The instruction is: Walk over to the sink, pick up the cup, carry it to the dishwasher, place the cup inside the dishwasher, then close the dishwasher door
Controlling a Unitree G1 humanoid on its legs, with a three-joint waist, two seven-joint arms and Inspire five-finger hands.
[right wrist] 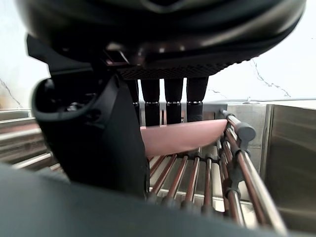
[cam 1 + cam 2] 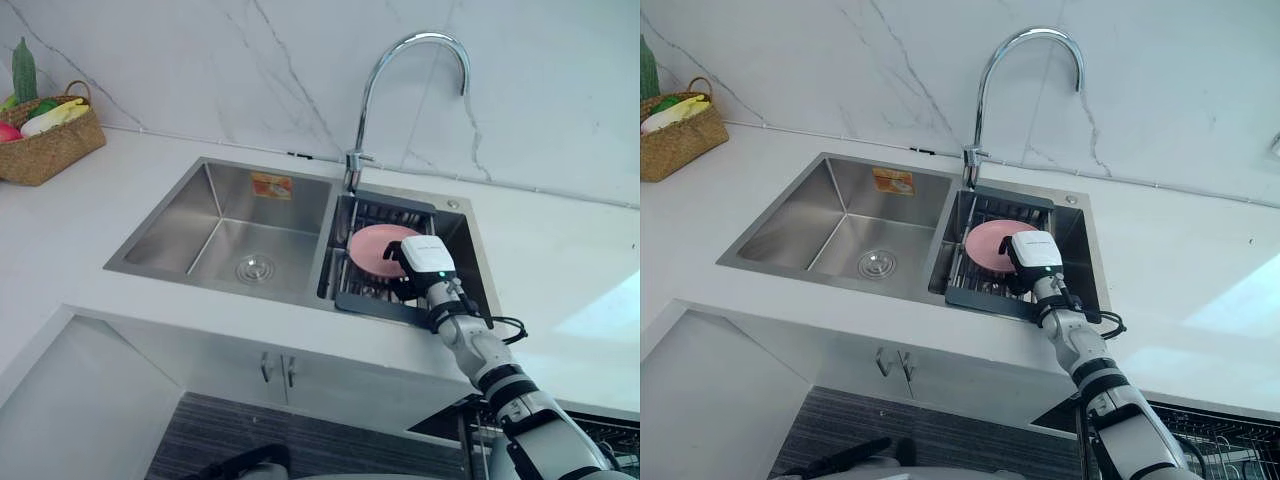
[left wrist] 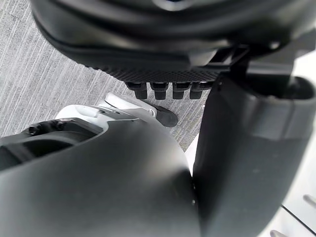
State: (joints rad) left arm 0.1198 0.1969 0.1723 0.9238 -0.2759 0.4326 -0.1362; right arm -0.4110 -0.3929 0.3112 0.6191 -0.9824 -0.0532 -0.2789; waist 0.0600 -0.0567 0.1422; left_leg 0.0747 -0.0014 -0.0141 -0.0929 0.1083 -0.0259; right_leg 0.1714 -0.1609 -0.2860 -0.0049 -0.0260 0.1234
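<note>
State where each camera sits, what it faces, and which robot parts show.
Left eye view: head, looking down at the sink; right arm and right hand over the pink dish.
Right eye view: beside it, same scene.
Left wrist view: on the left hand, facing the grey floor.
Right wrist view: on the right hand, looking along straight fingers over the dish on the rack.
Shared: both eyes and the right wrist view show that dish.

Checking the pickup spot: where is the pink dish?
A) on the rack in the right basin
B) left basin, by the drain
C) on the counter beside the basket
A: the pink dish lies on the dark rack in the right basin, where the right hand reaches.
</note>
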